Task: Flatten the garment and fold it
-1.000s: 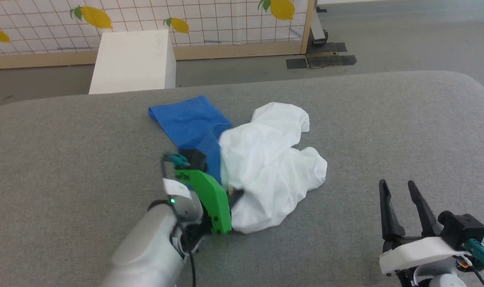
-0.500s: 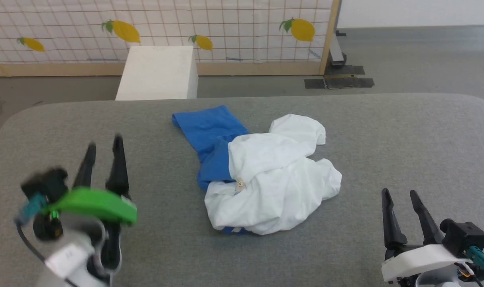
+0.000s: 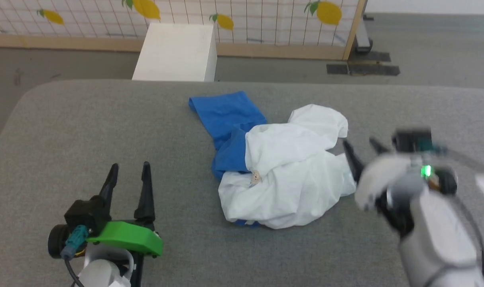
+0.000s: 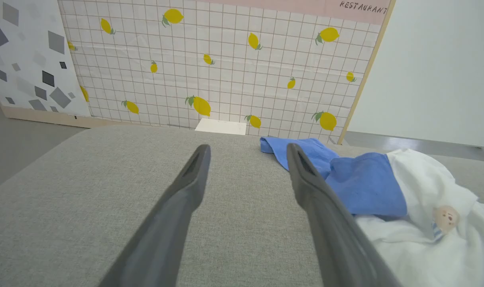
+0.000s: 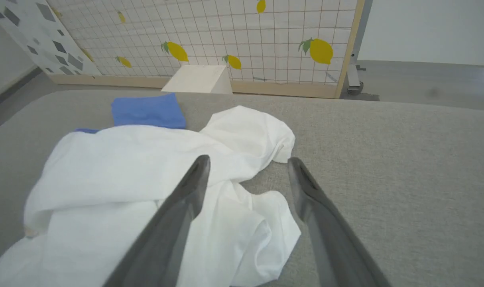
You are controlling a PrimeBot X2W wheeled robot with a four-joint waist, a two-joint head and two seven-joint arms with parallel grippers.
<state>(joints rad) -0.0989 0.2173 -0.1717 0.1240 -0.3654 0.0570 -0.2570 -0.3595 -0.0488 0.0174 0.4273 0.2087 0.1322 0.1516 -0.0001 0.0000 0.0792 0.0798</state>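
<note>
The garment lies crumpled in a heap at the middle of the grey table, its white body bunched up and one blue sleeve stretched toward the far side. A small cartoon patch shows on its left fold. My left gripper stands open and empty near the front left, well apart from the cloth. My right gripper is open at the garment's right edge, fingers well above the white folds. In the left wrist view the garment lies to the right of the open fingers.
A white box stands on the floor beyond the table's far edge. Behind it runs a lemon-patterned grid screen with a wooden frame. Bare grey tabletop lies to the left and right of the heap.
My left gripper let go of the garment and drew back to the front left, open. My right arm swung in from the front right to the garment's right edge. The head camera shifted.
</note>
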